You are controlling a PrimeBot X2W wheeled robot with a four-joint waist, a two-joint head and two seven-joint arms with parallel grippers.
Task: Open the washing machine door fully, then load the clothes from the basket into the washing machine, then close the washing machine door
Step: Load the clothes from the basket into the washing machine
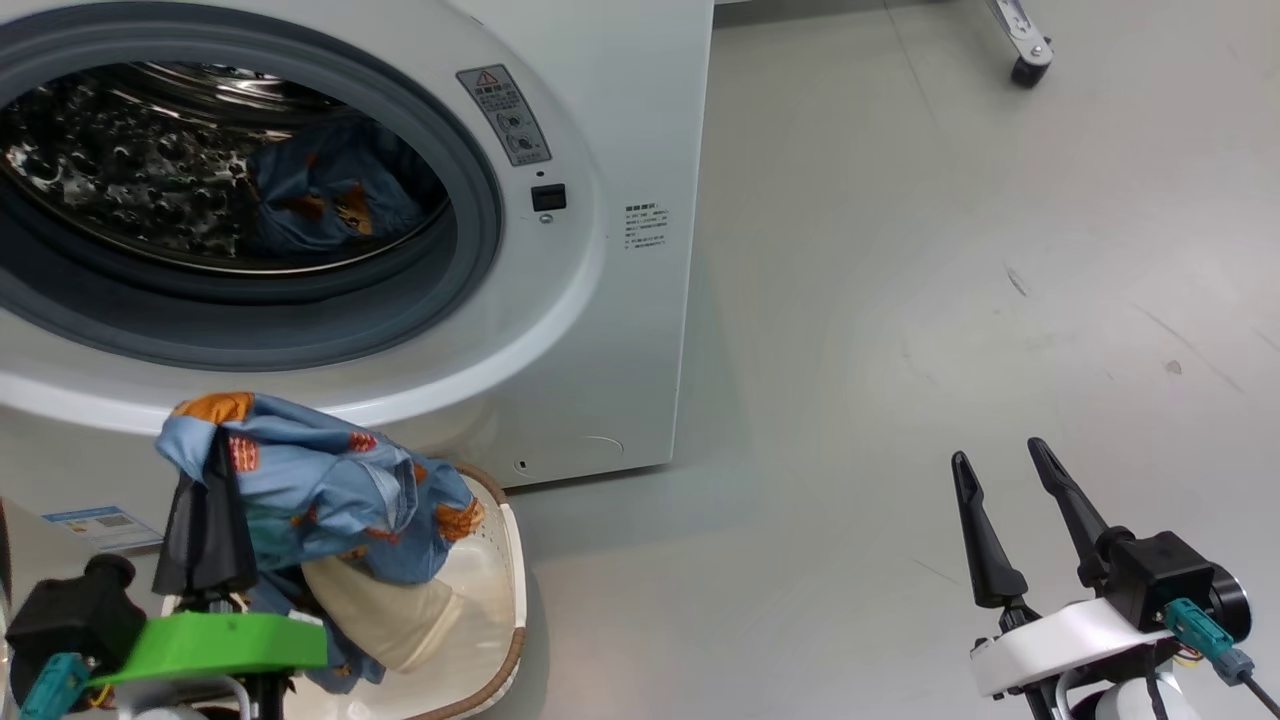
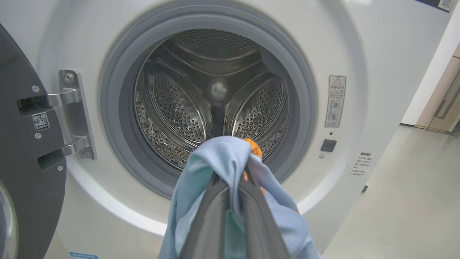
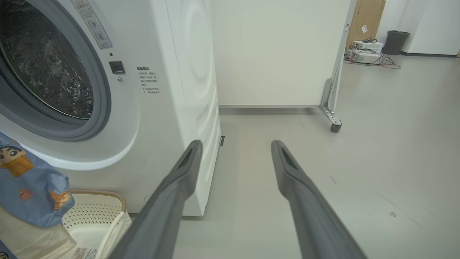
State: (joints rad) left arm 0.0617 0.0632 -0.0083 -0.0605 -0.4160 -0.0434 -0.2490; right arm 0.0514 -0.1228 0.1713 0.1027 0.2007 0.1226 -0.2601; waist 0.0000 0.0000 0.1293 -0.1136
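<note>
The left gripper (image 2: pixel 231 172) is seen shut tight on a light blue garment (image 1: pixel 320 480), which is pinched between the 2 dark fingers and draped over them on both sides. The garment is held up above the basket (image 1: pixel 515 600), just in front of the lower rim of the washing machine (image 1: pixel 600 300), and its lower folds are left hanging into the basket. Cream fabric (image 1: pixel 390 610) is seen below the blue cloth at the basket's mouth; whether it belongs to the same piece cannot be told. From the left wrist view, the gripped cloth is lined up with the lower part of the round opening, outside the grey gasket (image 2: pixel 115 108).

The washing machine door (image 2: pixel 21 162) is swung wide open at the left edge of that view, carried on its metal hinge (image 2: pixel 72 115). A second blue garment (image 1: pixel 320 195) is seen lying inside the steel drum (image 1: pixel 110 160), toward its right side.

The right gripper (image 1: pixel 995 452) is held well apart from the machine, over the bare grey floor (image 1: pixel 900 300). Its 2 fingers are spread wide and nothing is held between them. The basket is set on the floor, close against the machine's front.
</note>
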